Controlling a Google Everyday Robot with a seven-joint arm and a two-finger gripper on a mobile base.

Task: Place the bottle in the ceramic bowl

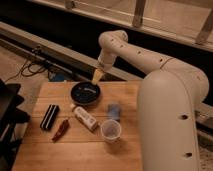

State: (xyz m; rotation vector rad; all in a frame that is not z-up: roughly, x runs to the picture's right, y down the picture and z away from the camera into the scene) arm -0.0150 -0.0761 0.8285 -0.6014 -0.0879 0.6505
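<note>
The white bottle (84, 117) with a tan label lies on its side on the wooden table (80, 150), just in front of the dark ceramic bowl (85, 93). The bowl sits at the table's back middle. My gripper (97, 77) hangs above the bowl's back right rim, apart from the bottle and holding nothing I can see.
A clear plastic cup (111, 130) stands right of the bottle. A black rectangular block (49, 116) and a small red-brown object (61, 129) lie at the left. A small blue item (114, 110) lies right of the bowl. My white arm (165, 100) fills the right side.
</note>
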